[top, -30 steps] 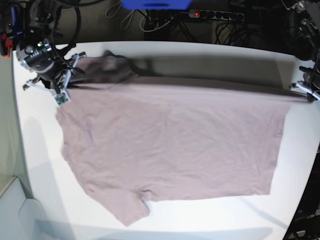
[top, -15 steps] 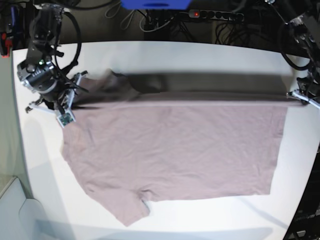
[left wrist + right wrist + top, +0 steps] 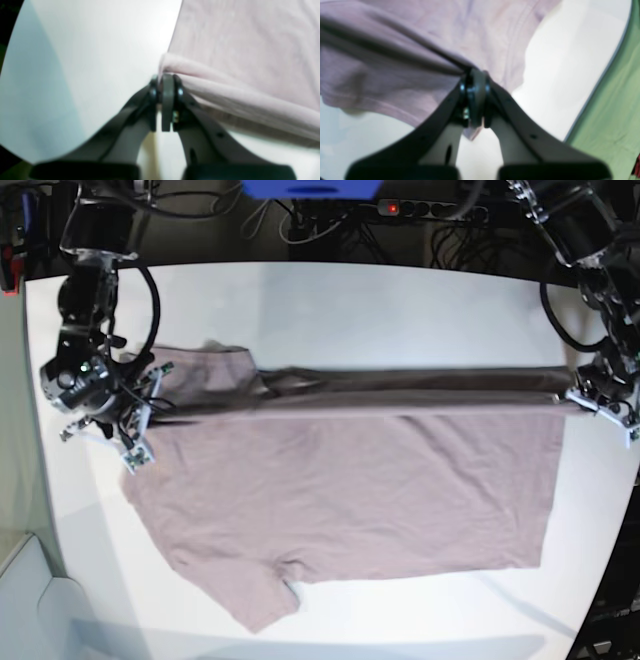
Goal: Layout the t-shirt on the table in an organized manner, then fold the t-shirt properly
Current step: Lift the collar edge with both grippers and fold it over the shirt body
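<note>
shirt [image 3: 350,480]: pink tee, spread over most of the bench [image 3: 400,300], one sleeve pointing at the near edge in base view. Far edge is lifted into a taut, folded ridge running between the two pincers; the rest lies flat.
bench: white, rounded edge, carries only the shirt.
left pincer [image 3: 167,77]: clenched on the shirt [image 3: 245,62] at its corner, on the right of base view [image 3: 600,395]. Wrist view shows the jaws pressed together with a bunched roll of cloth coming out toward the right; bare bench [image 3: 75,62] to the left of it.
right pincer [image 3: 474,75]: clenched on the shirt [image 3: 407,50] near the sleeve end, on the left of base view [image 3: 140,415]. Cloth pulls out of the jaws in dark, tight creases; a hemmed edge hangs below over the bench [image 3: 557,75].
containers: can't see any in these views.
beyond the bench: green surface [image 3: 615,112] past the edge in right wrist view; power strip [image 3: 430,210] and cables behind the far edge.
</note>
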Robot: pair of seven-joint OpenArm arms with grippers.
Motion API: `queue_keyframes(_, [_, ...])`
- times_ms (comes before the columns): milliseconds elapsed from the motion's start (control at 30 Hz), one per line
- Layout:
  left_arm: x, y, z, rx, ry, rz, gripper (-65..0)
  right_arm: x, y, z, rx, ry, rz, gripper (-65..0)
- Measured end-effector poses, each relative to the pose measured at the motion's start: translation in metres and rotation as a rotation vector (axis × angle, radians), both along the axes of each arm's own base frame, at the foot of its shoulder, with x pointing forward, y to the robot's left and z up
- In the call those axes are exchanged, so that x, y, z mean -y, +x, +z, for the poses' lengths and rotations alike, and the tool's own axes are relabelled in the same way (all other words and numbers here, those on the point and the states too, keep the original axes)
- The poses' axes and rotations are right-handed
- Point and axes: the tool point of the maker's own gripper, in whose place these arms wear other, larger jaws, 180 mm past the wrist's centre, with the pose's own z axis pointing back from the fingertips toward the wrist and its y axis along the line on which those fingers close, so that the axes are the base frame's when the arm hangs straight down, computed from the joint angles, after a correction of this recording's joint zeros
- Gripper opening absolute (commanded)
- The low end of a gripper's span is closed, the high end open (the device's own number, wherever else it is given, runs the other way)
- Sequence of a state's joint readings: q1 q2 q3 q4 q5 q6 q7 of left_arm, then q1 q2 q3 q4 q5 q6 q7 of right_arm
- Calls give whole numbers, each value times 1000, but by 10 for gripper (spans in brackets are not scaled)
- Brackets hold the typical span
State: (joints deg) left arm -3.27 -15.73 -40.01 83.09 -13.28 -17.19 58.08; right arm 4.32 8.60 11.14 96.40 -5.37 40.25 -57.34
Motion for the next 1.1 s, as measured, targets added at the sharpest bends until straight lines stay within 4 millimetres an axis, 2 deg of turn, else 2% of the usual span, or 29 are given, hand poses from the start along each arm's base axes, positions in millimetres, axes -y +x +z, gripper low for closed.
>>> queue_keyframes(167, [-2,12,-2,4,-27,13,-649,-11,9,-9,-36,-15,63,-650])
queue_keyframes(433, [1,21,-18,-23,-92,33,-649,-11,14,-22,-80,-6,66,-650])
queue_keyframes(633, [-9,30,-6,-1,-71,36,-649,-15,22,-26,-62,25,74,-650])
queue_keyframes(800, [5,51,-1,33,-27,-45,-649,-17,24,-25,-49,36,79,-650])
queue_keyframes(967, [8,43,-18,-12,-51,-45,-649,-17,24,-26,-48,37,80,-650])
queue_keyframes(1100, [7,48,-14,21,-41,-42,-649,-18,27,-22,-40,36,80,-650])
